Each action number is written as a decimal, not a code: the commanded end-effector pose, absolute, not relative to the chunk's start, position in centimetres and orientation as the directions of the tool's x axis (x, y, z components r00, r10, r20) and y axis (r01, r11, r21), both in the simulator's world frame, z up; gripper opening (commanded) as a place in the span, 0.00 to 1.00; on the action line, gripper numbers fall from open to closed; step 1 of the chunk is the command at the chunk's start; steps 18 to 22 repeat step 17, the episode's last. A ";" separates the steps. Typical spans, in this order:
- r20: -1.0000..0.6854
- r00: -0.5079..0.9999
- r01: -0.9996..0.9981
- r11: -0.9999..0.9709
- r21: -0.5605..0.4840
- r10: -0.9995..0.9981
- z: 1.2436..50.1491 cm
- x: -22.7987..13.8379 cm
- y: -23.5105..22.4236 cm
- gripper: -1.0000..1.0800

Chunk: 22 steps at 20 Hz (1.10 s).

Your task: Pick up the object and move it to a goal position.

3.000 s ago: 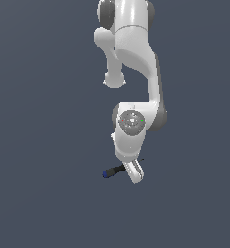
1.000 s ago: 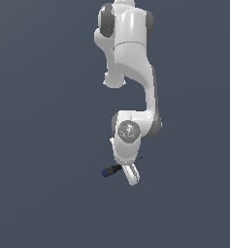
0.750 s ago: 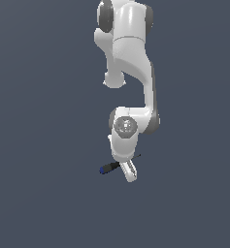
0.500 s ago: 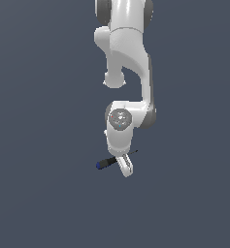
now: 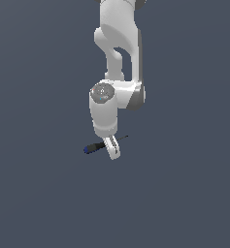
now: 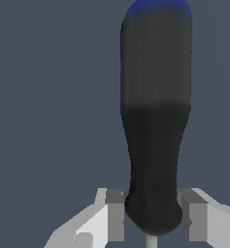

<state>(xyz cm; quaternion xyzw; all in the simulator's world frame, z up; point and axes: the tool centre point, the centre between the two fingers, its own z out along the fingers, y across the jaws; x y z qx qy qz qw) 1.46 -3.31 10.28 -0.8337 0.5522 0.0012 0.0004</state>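
Uniform dark blue-grey background fills both views; no table edge or other surface can be made out.

Exterior view, left to right: blue end cap [image 5: 87, 150] of the screwdriver [image 5: 98, 146] sits furthest toward the exterior view's left, then the black handle running slightly upward to the right, then the gripper [image 5: 114, 149] crossing it, then the thin dark shaft [image 5: 122, 139] poking out toward the exterior view's right. Screwdriver lies close to horizontal, cap end a little lower. White Panda arm [image 5: 117, 63] comes down from the top of the frame, with the wrist directly above the gripper.

Wrist view: black handle [image 6: 156, 145] fills the middle of the frame, blue cap [image 6: 157, 9] at its far end. One grey finger pad [image 6: 115, 215] on one side of the handle's narrow end, a second pad [image 6: 192, 218] on the other. Near pad looks to touch the handle; a thin gap seems to show at the other, so contact there cannot be confirmed. Jaws drawn in around the handle base.
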 end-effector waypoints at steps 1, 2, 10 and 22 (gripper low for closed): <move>-0.003 0.390 -0.921 -0.390 -0.001 -0.921 11.8 0.2 -4.6 0.00; -0.003 0.390 -0.921 -0.390 -0.001 -0.921 12.3 -0.2 -5.1 0.00; -0.003 0.390 -0.921 -0.390 -0.001 -0.921 15.6 -2.8 -8.0 0.00; -0.001 0.390 -0.921 -0.390 0.000 -0.921 16.6 -3.5 -8.9 0.00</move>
